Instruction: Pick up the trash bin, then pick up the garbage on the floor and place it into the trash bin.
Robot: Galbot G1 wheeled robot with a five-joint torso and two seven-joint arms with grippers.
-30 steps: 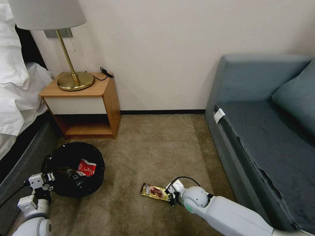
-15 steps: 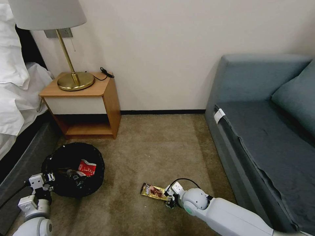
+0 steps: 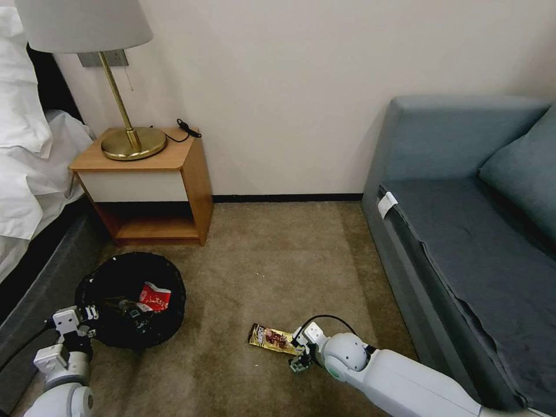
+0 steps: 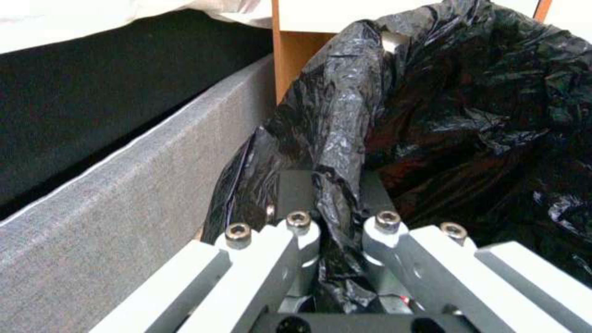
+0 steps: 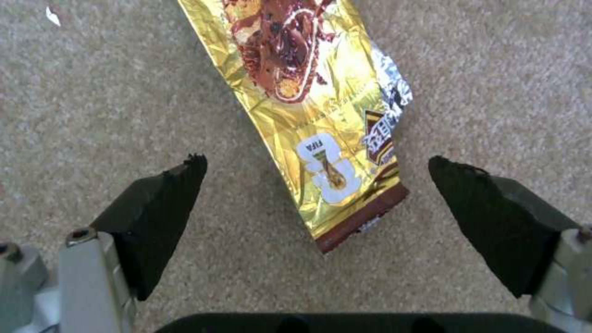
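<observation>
So the robot was on the litter-picking step. Its left gripper [image 4: 336,222] was pinched on the rim of the round black trash bin with the crinkled black bag liner [image 3: 134,298], red-and-white snack packet [image 3: 153,296] inside. The right gripper [image 5: 317,203] hung low over the tan carpet [image 3: 272,255], jaws wide apart, the long gold-and-brown bar wrapper [image 5: 308,106] lying flat between its fingertips. Next move probably needed a drop and squeeze on that thin foil end.

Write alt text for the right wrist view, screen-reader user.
The right gripper hangs open just above beige carpet, its two black fingertips set either side of the near end of a gold bar wrapper lying flat. Neither finger touches the wrapper.
</observation>
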